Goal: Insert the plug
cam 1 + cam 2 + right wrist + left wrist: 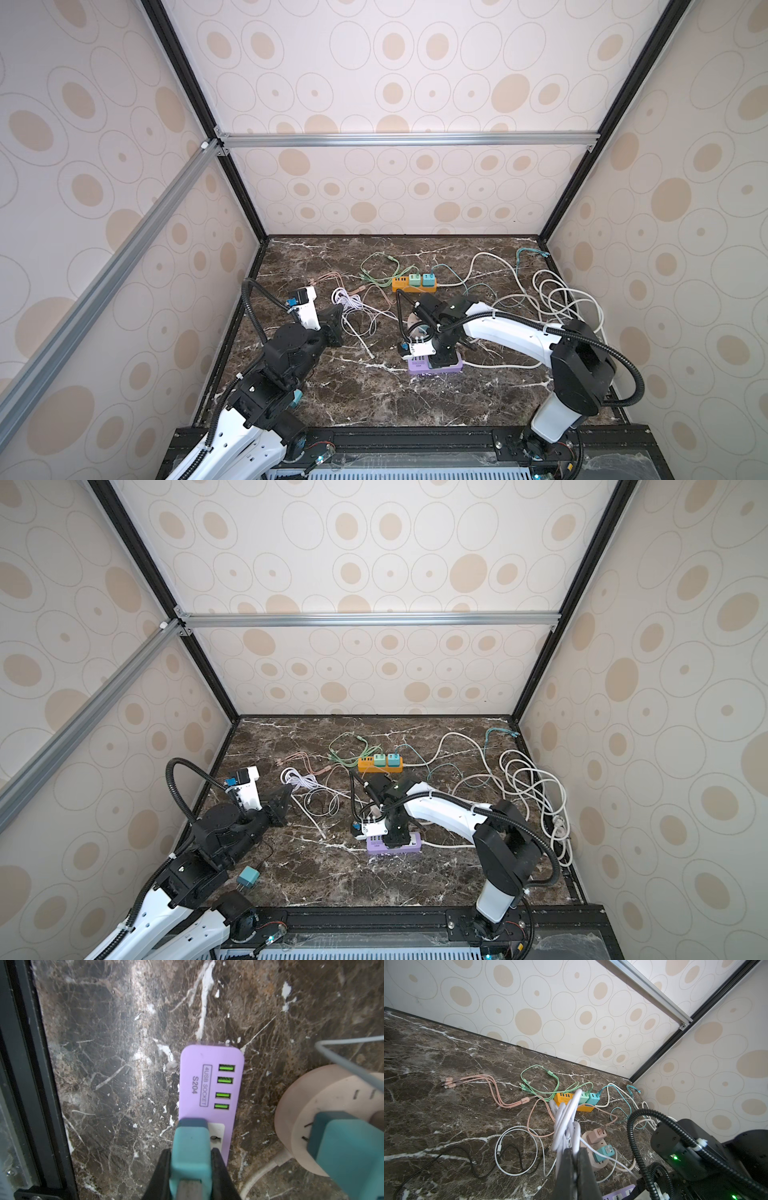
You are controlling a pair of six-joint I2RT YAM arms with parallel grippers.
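The right tool grips the teal plug over the outlet of the purple power strip; the left tool, well apart from that strip, pinches a white cable bundle

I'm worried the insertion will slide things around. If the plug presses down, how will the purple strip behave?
The strip lies flat on smooth marble, unheld, so it may slide. Its hard-looking shell probably won't flex. Low and wide, it seems unlikely to tip.
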